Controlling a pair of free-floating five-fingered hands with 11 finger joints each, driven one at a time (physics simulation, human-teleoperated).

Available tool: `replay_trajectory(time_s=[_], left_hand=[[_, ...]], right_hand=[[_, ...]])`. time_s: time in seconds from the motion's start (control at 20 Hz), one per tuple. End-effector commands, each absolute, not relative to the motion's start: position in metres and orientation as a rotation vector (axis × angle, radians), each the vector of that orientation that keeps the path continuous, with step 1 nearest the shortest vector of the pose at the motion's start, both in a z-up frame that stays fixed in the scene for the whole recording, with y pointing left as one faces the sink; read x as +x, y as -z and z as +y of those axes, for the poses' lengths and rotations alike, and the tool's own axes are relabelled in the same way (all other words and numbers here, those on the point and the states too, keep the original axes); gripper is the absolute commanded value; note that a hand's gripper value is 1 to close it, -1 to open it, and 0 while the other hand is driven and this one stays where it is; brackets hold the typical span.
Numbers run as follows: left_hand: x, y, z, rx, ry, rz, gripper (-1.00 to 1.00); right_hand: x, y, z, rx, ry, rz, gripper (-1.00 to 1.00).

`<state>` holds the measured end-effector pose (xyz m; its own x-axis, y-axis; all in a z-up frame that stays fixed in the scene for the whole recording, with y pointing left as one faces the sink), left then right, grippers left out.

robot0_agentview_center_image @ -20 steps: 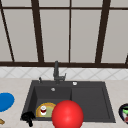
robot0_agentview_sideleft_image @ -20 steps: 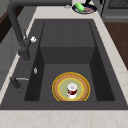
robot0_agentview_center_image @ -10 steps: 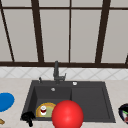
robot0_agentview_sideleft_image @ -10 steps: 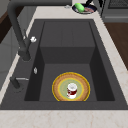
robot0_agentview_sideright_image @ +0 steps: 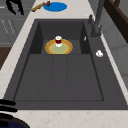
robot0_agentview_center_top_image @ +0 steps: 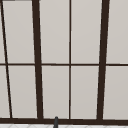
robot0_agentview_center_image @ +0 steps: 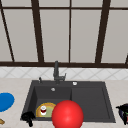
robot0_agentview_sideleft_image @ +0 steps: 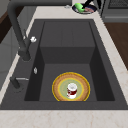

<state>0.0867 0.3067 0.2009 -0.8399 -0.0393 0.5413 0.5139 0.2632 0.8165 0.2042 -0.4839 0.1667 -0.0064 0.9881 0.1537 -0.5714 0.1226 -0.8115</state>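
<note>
A: Where is the left hand [robot0_agentview_center_image: 28,117]?

B: At the sink's [robot0_agentview_center_image: 105,100] front left corner in the front view, over the rim, just beside the yellow plate [robot0_agentview_center_image: 50,108] in the basin. In the right side view it hangs over the counter [robot0_agentview_sideright_image: 75,117] at the far left corner. Its fingers point down, loosely curled, holding nothing I can make out.

A: What's on the plate?

B: A small red-and-white can [robot0_agentview_sideleft_image: 72,90], upright, near its middle.

A: And the right hand [robot0_agentview_center_image: 123,112]?

B: At the right edge, cut off, over a dark bowl [robot0_agentview_sideleft_image: 84,8]. Whether it grips the rim, I cannot tell.

A: Anything blocking?

B: A red ball [robot0_agentview_center_image: 67,115] covers the sink's front edge. The drainboard half lies bare. A blue plate [robot0_agentview_center_image: 5,101] sits far left; the faucet [robot0_agentview_center_image: 56,72] stands behind.
</note>
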Motion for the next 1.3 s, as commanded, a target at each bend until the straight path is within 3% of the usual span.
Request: replay_trajectory(time_s=[0.0, 1.25], left_hand=[[0.087, -0.201, 0.307, -0.429, 1.609, -2.082, 0.0], [0.087, -0.201, 0.307, -0.429, 1.609, -2.082, 0.0]], right_hand=[[0.204, -0.158, -0.462, -0.654, -1.323, -0.828, -1.0], [0.135, -0.149, -0.32, -0.784, -1.345, -0.731, -1.0]])
